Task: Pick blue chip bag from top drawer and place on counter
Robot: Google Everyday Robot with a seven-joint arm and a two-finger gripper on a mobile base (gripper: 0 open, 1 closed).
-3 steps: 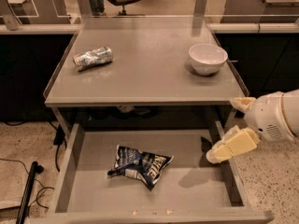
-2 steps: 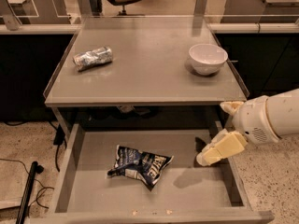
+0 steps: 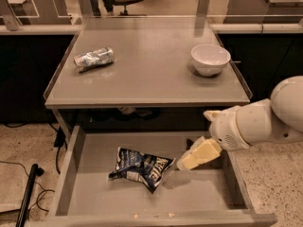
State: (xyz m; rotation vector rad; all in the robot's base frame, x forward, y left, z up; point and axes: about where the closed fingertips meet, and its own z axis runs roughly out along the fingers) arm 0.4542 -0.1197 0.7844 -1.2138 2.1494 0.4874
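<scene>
The bag (image 3: 142, 167) is being left lying crumpled on the drawer (image 3: 94, 195) floor, about mid-drawer, well apart from the left wall and the front lip, with grey floor showing all round it. The gripper (image 3: 189, 160) is being held inside the drawer just beside the bag's right edge, tip angled down-left, close to the right wall; it is being held wide open. Up on the counter (image 3: 151, 79), a bowl (image 3: 210, 59) is sitting near the right rim and a wrapper (image 3: 93, 59) near the left, well apart.
</scene>
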